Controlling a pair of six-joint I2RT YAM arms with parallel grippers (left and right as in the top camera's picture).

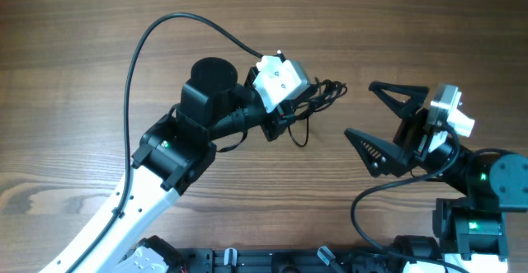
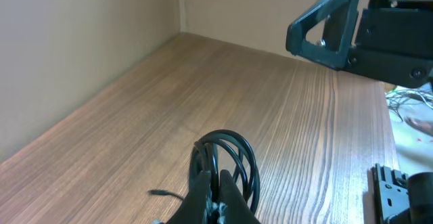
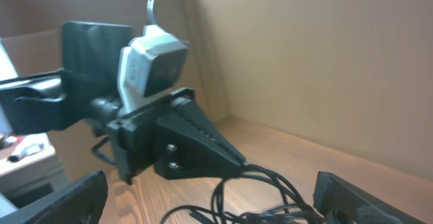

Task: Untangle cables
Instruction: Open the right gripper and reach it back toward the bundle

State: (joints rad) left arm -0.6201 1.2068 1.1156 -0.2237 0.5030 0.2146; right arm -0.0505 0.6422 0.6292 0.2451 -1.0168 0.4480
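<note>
A tangled bundle of thin black cables is held above the wooden table near the middle. My left gripper is shut on the cables; in the left wrist view its fingers pinch several looped cords, and one plug end trails to the left. My right gripper is open and empty, a short way right of the bundle. In the right wrist view the cables lie between its spread fingers, with the left gripper gripping them from behind.
The wooden table spans the view. A thick black arm cable arcs over the left arm. A black rail runs along the front edge. A wall borders the table.
</note>
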